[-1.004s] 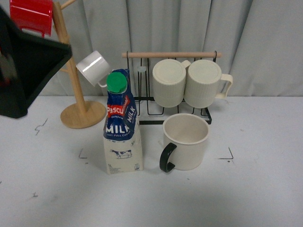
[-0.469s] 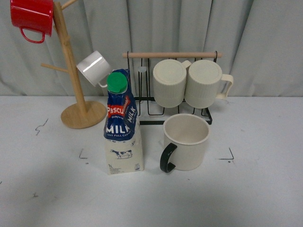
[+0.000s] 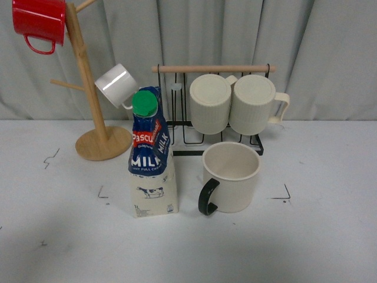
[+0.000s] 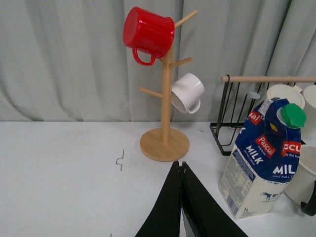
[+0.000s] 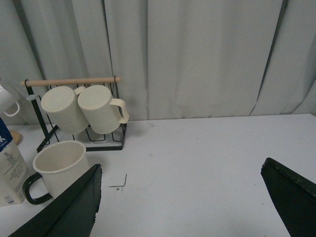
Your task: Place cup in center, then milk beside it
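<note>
The cup [image 3: 231,177], cream-white with a black handle toward the front left, stands upright on the white table between the corner marks. It also shows in the right wrist view [image 5: 59,168] and at the edge of the left wrist view [image 4: 302,175]. The milk [image 3: 151,154], a blue and cream carton with a green cap, stands just left of the cup, apart from it; it also shows in the left wrist view [image 4: 264,158]. No gripper shows in the front view. My left gripper [image 4: 181,165] is shut and empty, left of the milk. My right gripper [image 5: 181,180] is open and empty, right of the cup.
A wooden mug tree [image 3: 94,127] with a red mug [image 3: 40,20] and a small white mug [image 3: 116,84] stands at the back left. A black wire rack [image 3: 215,112] holds two ribbed cream mugs [image 3: 235,103] behind the cup. A grey curtain hangs behind.
The black arm that filled the upper left of the front view a second ago has moved out of that view. The milk and the cup have not moved.
</note>
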